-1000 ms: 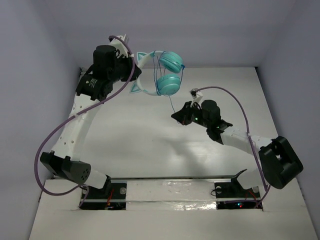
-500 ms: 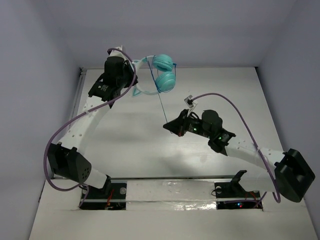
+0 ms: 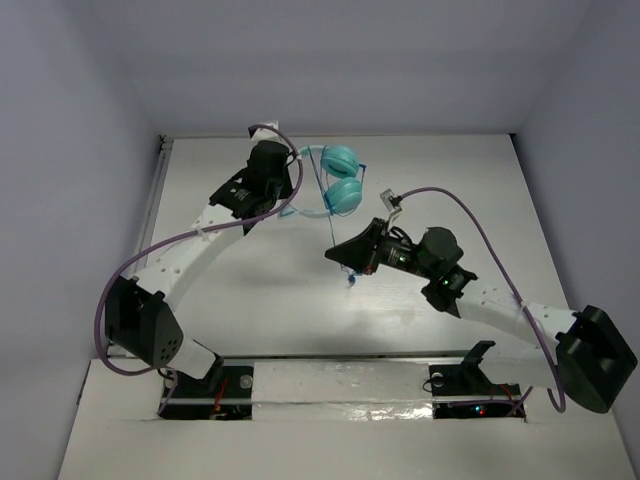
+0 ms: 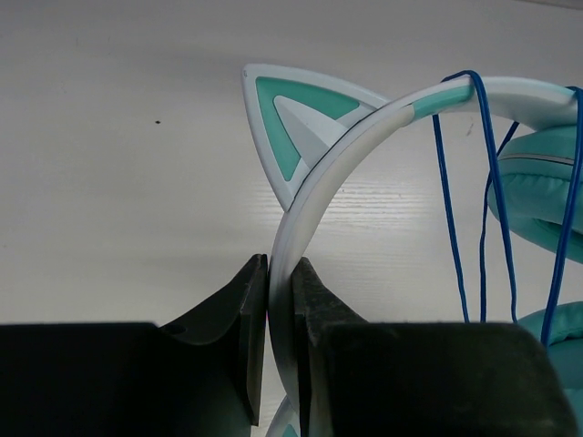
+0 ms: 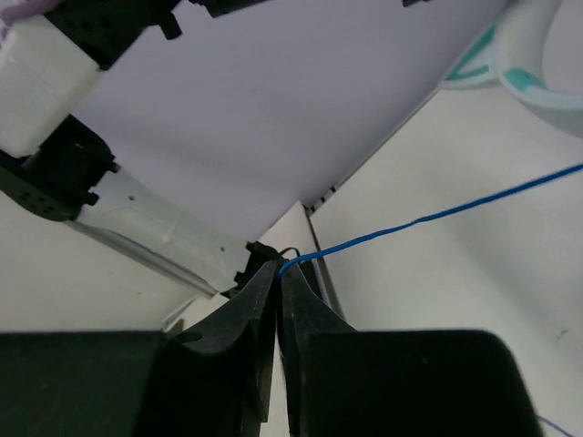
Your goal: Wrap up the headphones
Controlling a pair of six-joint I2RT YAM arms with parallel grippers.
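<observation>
Two robot arms hold small teal over-ear headphones [image 3: 338, 182] over a white table [image 3: 250, 290].

The left claw [image 4: 278, 273] is clamped on the pale headband [image 4: 314, 187], just below a cat-ear point [image 4: 291, 118], and holds the headphones toward the table's far middle. A thin blue cord [image 4: 475, 182] loops over the headband beside the ear cups. The right claw [image 5: 278, 273], just in front, is pinched tight on that cord. Thick purple cables [image 3: 455, 200] arc over both arms. Compared with a second ago, the headphones sit lower and closer to the right claw.
</observation>
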